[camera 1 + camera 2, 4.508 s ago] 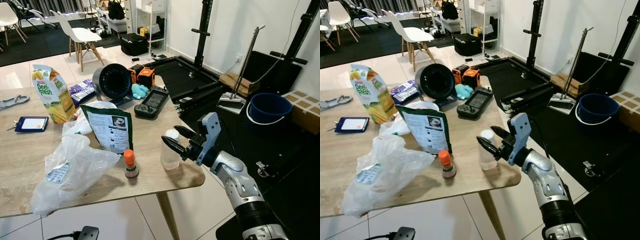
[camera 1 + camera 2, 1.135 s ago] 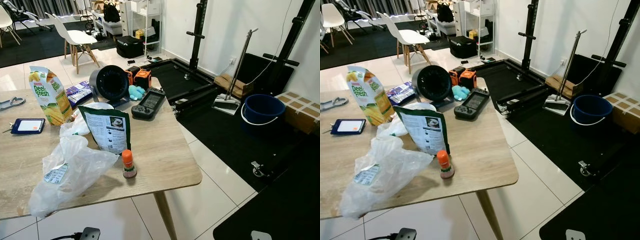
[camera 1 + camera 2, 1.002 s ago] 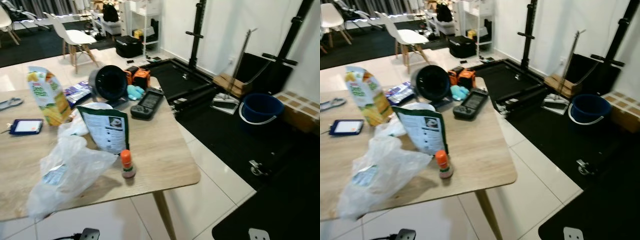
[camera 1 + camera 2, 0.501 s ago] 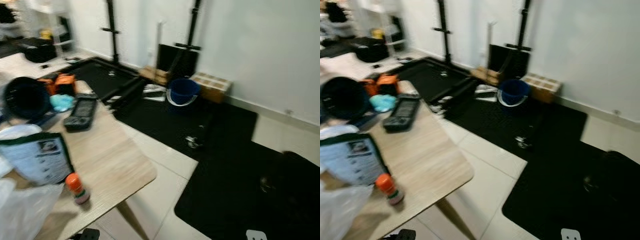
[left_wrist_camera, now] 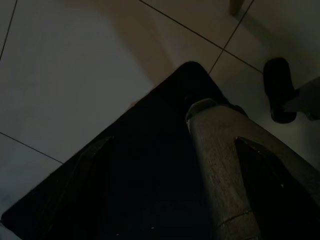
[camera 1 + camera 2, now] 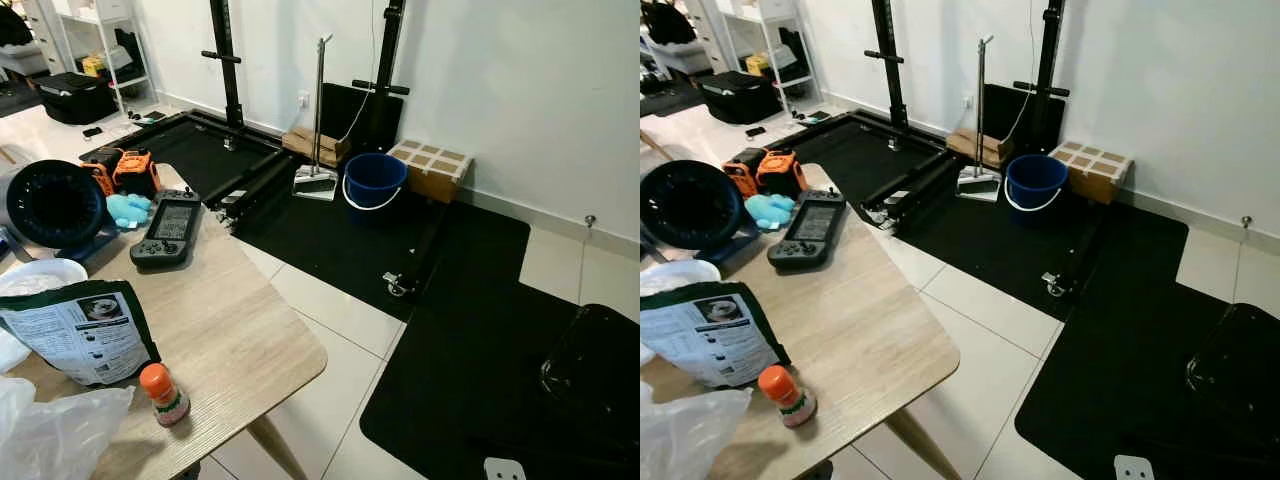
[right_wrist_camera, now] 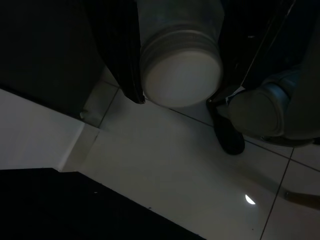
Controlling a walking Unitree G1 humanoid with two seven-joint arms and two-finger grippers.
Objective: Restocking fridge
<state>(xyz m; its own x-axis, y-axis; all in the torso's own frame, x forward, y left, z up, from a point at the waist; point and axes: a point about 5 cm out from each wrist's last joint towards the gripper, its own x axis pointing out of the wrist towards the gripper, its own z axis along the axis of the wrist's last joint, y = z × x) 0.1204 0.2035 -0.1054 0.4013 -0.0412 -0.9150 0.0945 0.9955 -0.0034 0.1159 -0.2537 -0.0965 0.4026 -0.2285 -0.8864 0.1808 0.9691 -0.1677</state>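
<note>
Between the fingers of the right pincer (image 7: 175, 95), a clear white-capped plastic bottle (image 7: 181, 65) is clamped above pale floor tiles (image 7: 165, 165); carrying is judged underway, the fridge to be found next.

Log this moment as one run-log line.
phase: carrying | right gripper: shut on white-capped bottle, above floor tiles | left gripper: idle, low | table: orange-capped bottle, green pouch, handheld controller

R end effector (image 7: 177, 75) clamped; L arm idle.
</note>
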